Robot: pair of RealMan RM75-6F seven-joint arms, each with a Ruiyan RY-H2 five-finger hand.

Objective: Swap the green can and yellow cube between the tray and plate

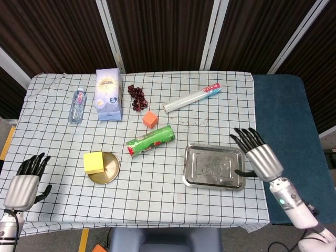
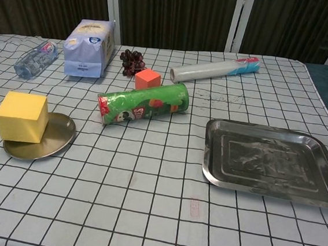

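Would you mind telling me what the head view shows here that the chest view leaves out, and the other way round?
Only the head view shows the two hands: the left hand at the table's near left edge and the right hand just right of the tray, both empty with fingers spread. The chest view adds nothing of its own; it merely shows the objects from lower and closer. Both show the green can lying on the cloth, the yellow cube on the plate, the empty tray, orange cube, grapes and bottle.
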